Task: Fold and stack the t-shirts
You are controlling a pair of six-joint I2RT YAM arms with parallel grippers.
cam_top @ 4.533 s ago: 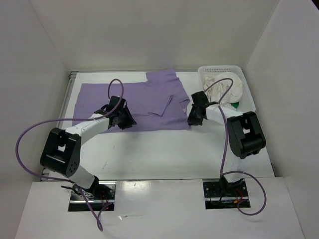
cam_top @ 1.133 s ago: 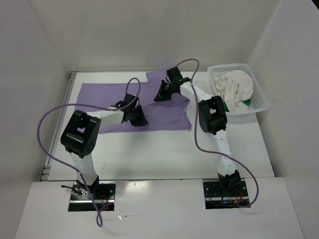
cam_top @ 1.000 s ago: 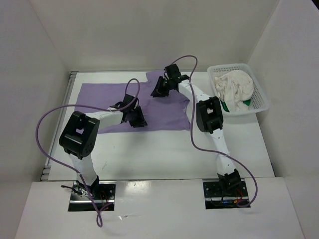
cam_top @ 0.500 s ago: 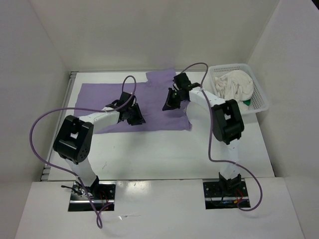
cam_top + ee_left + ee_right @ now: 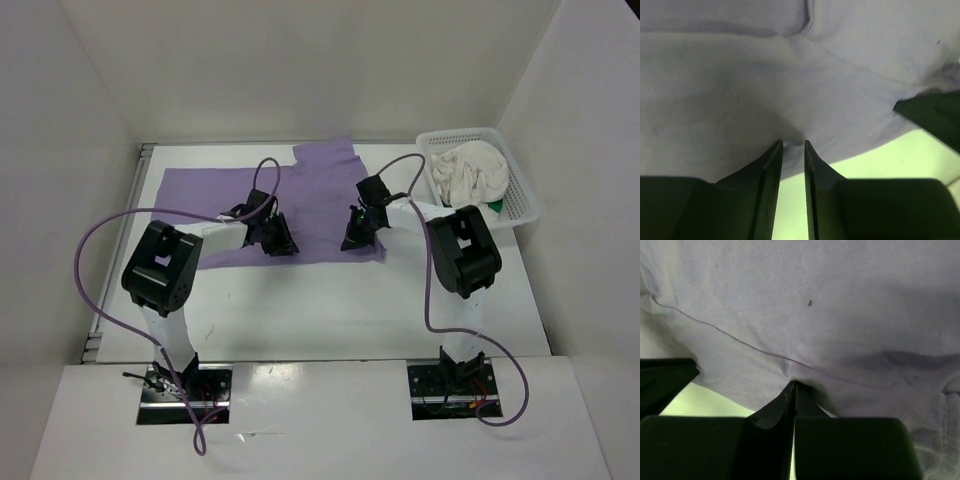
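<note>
White table (image 5: 320, 300) is carrying two things directly: lavender t-shirt (image 5: 210, 190) and white plastic mesh basket (image 5: 455, 133). Shirt is lying spread mostly flat across the far half, running from near the left edge to right of centre, with one part sticking out toward the far edge. Its near hem is running roughly straight across mid-table, and in both wrist views it is puckering slightly against the tabletop, with bare surface showing just beside it. Basket is sitting at the far right corner, just beside the shirt's right edge; can't tell if they're touching. Near half of the table is showing bare white surface.
</note>
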